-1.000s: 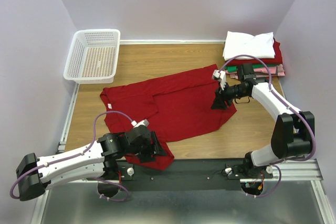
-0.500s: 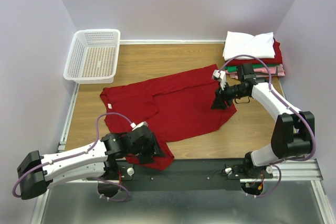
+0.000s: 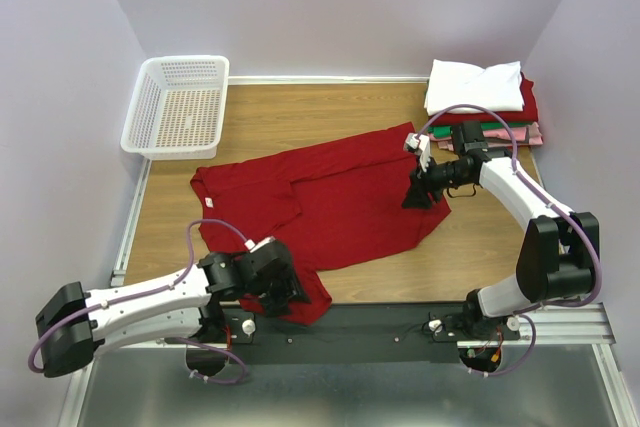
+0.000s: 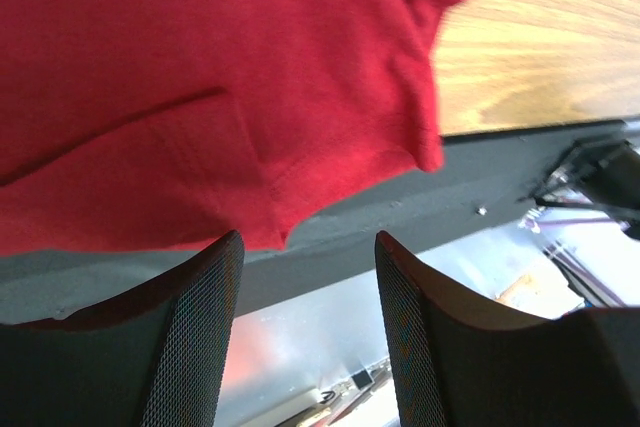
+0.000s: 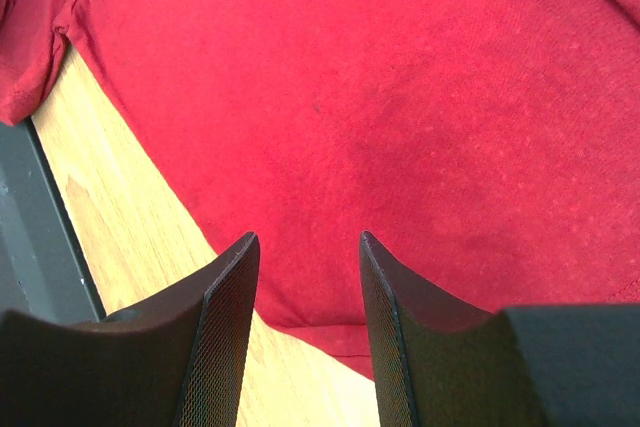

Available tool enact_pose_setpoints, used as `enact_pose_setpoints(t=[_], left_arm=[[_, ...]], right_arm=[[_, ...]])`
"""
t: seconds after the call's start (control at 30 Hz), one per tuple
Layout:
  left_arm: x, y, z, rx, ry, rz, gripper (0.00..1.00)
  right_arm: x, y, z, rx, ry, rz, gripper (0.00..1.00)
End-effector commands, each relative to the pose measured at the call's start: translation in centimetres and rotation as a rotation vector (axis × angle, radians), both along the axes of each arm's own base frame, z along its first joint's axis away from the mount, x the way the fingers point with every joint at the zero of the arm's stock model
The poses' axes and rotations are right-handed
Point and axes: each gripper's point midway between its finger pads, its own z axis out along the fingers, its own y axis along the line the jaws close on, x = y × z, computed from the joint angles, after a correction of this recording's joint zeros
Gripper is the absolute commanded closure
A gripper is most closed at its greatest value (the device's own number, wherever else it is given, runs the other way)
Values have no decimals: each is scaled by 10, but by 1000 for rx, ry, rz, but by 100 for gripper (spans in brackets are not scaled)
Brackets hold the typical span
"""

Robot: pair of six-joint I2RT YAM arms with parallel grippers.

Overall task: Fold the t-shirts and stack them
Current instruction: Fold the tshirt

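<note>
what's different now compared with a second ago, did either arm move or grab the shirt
The left gripper slid a little toward the near table edge along the dark red t-shirt's near corner, which hangs over the black rail. Its jaws stand apart with no cloth between them in the wrist view. The right gripper stayed at the shirt's right edge, jaws apart. The folded stack and white basket did not move.

The red shirt (image 3: 320, 202) covers the middle of the tabletop (image 3: 300, 117), its near corner draped over the near edge. The white basket (image 3: 177, 105) fills the far left corner; the folded stack (image 3: 482, 102) fills the far right. Bare wood between them along the far edge looks passable. The right arm (image 3: 510, 192) blocks the right side.
</note>
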Motion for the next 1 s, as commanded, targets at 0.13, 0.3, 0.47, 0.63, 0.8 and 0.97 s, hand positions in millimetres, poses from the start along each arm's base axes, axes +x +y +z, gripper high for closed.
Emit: enact_pose_setpoints(t=[0.13,0.3,0.47,0.63,0.8,0.97], left_arm=[[7,15,-18,149,46,71,37],[39,24,-14,231,-33,136,38],[57,23,-1,253,-80,143,40],[52,24,-11,276,-47,111,41],[45,30,-16,309,-21,85,42],[45,31,-19,320,-13,87,42]], right_arm=[[-4,0,4,2,-16,-4,48],[-5,0,5,5,-14,-4,48],[-5,0,5,7,-14,-2,48],[-5,-1,6,5,-20,-3,48],[-5,0,6,5,-20,-2,48],[-5,0,6,4,-22,-3,48]])
